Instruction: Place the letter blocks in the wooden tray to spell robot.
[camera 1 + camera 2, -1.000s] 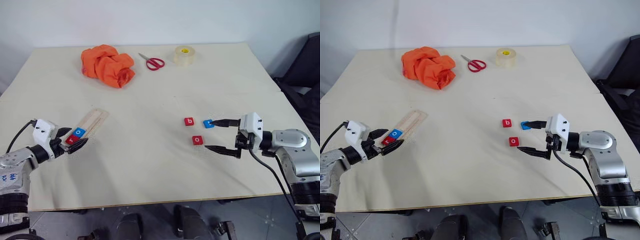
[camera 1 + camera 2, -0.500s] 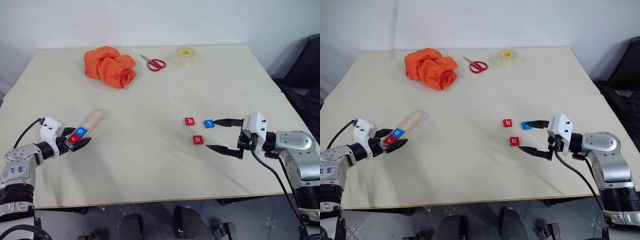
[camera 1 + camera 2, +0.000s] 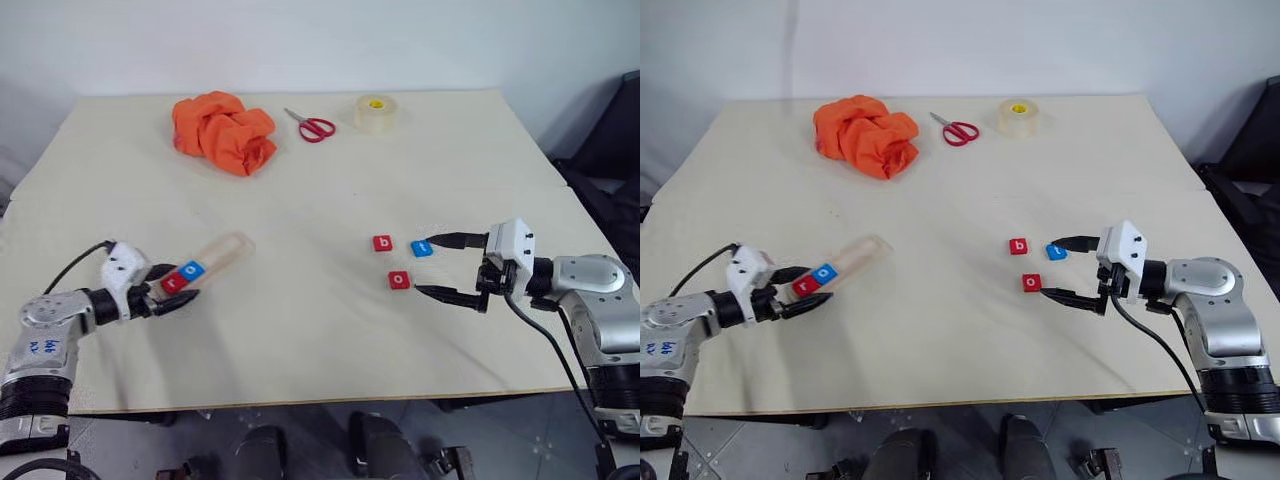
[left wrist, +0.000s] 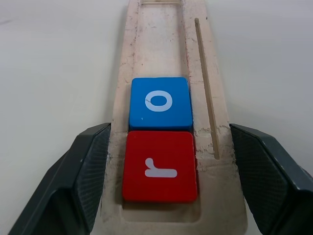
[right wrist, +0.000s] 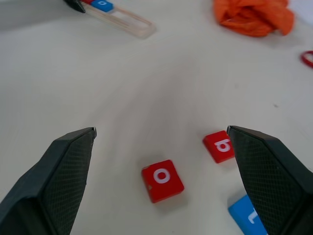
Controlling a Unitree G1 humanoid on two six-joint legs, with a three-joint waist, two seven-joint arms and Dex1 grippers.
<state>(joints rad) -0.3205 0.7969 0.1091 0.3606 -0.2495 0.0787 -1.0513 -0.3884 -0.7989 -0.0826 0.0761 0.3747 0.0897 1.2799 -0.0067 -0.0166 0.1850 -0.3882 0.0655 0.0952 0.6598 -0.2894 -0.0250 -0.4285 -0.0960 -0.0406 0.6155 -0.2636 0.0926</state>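
Observation:
The wooden tray [image 3: 222, 252] lies on the left of the table, and my left gripper [image 3: 172, 287] is shut on its near end, a finger pressed to each side. In the tray's groove sit a red r block [image 4: 159, 166] and a blue o block [image 4: 159, 102], side by side. On the right, a red b block [image 3: 382, 243], a blue t block [image 3: 421, 248] and a red o block [image 3: 399, 280] lie loose on the table. My right gripper [image 3: 428, 266] stands open just right of them, its fingers pointing at the t and the o, holding nothing.
An orange cloth [image 3: 225, 130], red-handled scissors [image 3: 312, 124] and a roll of tape [image 3: 375, 112] lie along the far side of the table. A dark chair [image 3: 615, 130] stands off the right edge. Bare tabletop lies between the tray and the loose blocks.
My left gripper has swung to the right with the tray in its grip, and the tray's far end has turned toward the table's middle. The right gripper has stayed put.

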